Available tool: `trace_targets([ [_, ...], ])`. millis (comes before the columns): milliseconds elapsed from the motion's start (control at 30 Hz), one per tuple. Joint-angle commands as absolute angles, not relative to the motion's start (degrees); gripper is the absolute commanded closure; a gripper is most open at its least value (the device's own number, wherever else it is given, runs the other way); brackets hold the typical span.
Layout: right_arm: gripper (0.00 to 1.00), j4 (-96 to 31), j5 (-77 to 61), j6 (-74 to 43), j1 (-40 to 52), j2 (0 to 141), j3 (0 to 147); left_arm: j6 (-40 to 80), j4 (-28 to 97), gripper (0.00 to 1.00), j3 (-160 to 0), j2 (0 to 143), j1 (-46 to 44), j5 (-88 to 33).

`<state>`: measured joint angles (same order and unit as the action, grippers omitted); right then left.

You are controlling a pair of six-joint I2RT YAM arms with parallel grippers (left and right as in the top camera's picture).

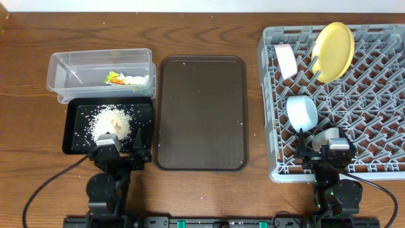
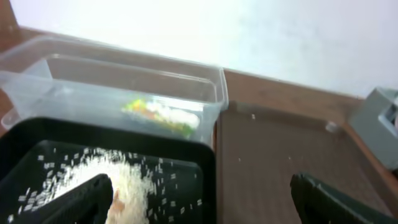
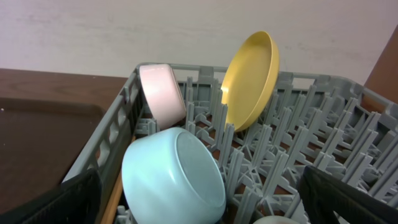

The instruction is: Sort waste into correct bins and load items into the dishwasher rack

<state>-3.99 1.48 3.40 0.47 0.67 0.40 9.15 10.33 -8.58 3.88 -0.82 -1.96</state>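
The clear tub [image 1: 69, 69] holds the green-and-yellow wrapper [image 1: 123, 78], which also shows in the left wrist view [image 2: 163, 115]. The black tray [image 1: 76, 142] holds a heap of white rice [image 1: 112, 122]. The grey rack [image 1: 380, 95] holds the yellow plate [image 1: 333, 43] on edge, the white bowl [image 1: 286, 60], the light blue bowl [image 1: 302, 113] and a pale cup [image 1: 327, 135]. A wooden chopstick [image 3: 114, 190] lies along the rack's left wall. My left gripper [image 2: 202, 199] is open and empty over the black tray's near edge. My right gripper [image 3: 199, 199] is open at the rack's near edge, the blue bowl [image 3: 174, 177] just ahead of it.
A large dark brown serving tray [image 1: 201, 113] lies between the bins and the rack, with a few stray grains on it. The bins sit close together at the left. Bare wooden table [image 1: 25, 126] runs round everything.
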Motion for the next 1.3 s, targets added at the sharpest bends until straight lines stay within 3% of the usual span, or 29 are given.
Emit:
trace_targets([
  [0,0.01,-4.25,1.23,3.92,-0.21,0.27,0.32,8.78,5.02,0.06,-4.05,-0.03,0.3,-0.38],
  [133,0.01,-4.25,1.23,3.92,-0.19,0.27,0.32,6.11,-3.31,0.06,-0.21,0.1,1.02,-0.36],
  [400,0.01,-4.25,1.23,3.92,-0.21,0.27,0.32,4.32,3.97,0.06,-0.23,0.1,0.99,-0.6],
  [1267,0.01,-4.25,1.23,3.92,-0.21,0.3,0.32,4.32,4.05,0.06,-0.23,0.67,0.99,-0.6],
])
